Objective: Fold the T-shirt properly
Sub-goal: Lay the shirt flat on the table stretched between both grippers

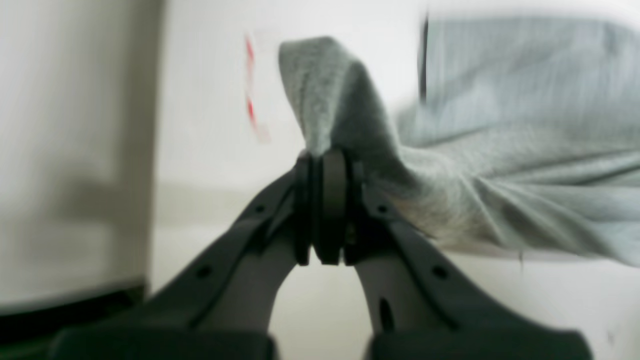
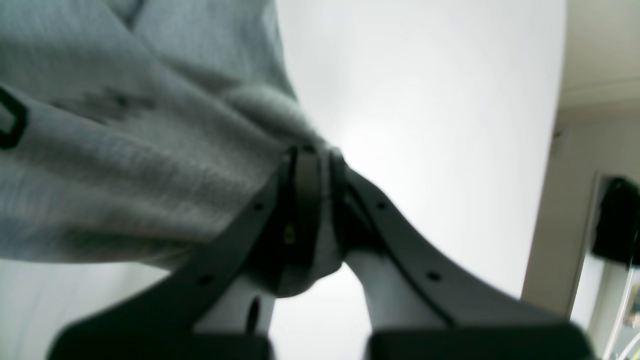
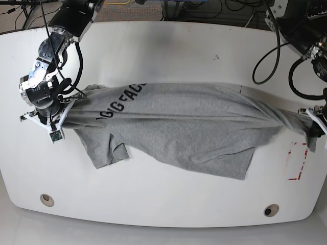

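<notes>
The heather-grey T-shirt (image 3: 179,130) hangs stretched across the white table (image 3: 168,51) between my two grippers, with dark block letters (image 3: 120,103) facing up near its left end. In the base view my right gripper (image 3: 65,106) is shut on the shirt's left end and my left gripper (image 3: 310,124) is shut on its right end. In the left wrist view the left gripper (image 1: 325,160) pinches a bunched tip of the shirt (image 1: 500,165). In the right wrist view the right gripper (image 2: 312,165) pinches a fold of the shirt (image 2: 125,165).
A red-outlined rectangle (image 3: 297,161) is marked on the table below my left gripper, and shows blurred in the left wrist view (image 1: 250,85). Two round holes (image 3: 47,199) (image 3: 271,210) sit near the front edge. Cables (image 3: 265,51) hang at the back right.
</notes>
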`<state>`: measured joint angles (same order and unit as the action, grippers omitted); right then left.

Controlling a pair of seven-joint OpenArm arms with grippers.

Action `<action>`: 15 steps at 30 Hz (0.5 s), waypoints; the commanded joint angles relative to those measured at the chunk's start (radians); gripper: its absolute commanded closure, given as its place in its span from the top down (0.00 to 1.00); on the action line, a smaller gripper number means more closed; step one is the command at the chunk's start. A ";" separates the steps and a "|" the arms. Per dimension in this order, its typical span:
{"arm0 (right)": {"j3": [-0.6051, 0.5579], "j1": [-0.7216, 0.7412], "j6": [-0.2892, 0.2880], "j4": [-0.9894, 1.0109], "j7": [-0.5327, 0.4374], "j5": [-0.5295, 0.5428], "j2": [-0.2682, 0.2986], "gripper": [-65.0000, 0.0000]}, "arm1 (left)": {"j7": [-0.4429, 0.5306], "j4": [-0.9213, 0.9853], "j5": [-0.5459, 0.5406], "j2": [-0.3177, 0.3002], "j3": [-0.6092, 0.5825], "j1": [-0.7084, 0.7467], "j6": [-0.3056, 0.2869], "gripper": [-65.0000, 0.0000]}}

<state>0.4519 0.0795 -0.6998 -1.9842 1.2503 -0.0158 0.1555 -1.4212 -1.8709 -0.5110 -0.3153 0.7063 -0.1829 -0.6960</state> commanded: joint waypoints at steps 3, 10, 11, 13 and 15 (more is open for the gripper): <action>0.005 -0.045 0.002 -0.025 -0.019 -0.006 0.014 0.03 | 0.025 -0.028 -0.051 -0.028 0.048 0.090 -0.002 0.00; 0.005 -0.125 0.002 -0.027 -0.019 -0.006 0.014 0.03 | 0.025 -0.031 -0.076 -0.028 0.098 0.210 -0.002 0.00; 0.005 -0.132 0.002 -0.027 -0.019 -0.006 0.014 0.03 | 0.025 -0.031 -0.074 -0.028 0.100 0.219 -0.002 0.00; 0.005 -0.149 0.002 -0.027 -0.019 -0.006 0.014 0.03 | 0.025 -0.031 -0.073 -0.028 0.100 0.237 -0.002 0.00; 0.005 -0.165 0.002 -0.027 -0.021 -0.006 0.013 0.03 | 0.025 -0.031 -0.071 -0.028 0.098 0.254 -0.002 0.00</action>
<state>0.4522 -0.0868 -0.6998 -1.9888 1.2411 -0.0212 0.1577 -1.4174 -1.8809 -0.5747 -0.3222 0.8024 0.0708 -0.6968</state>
